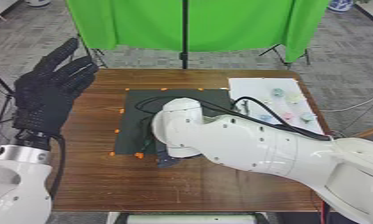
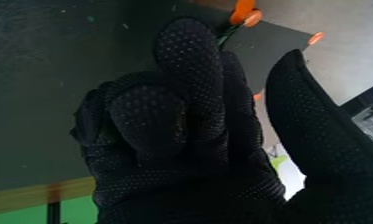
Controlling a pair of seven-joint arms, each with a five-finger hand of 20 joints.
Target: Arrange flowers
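Expect low weight from the orange flower [image 2: 244,7]: probably a soft, easily crushed head on a thin, bendable stem [image 2: 226,36], liable to slip against fabric. Take hold at mid-stem, clear of the petals, with light pressure. Location: at the near edge of the black mat [image 1: 136,112], toward its left corner. Right arm [image 1: 271,152]: slanted in across the mat from its right. Right hand [image 2: 178,185]: over the mat's near part; clenched, released or grasping, impossible to tell. Left hand [image 1: 49,95]: raised left of the mat, released, fingers extended.
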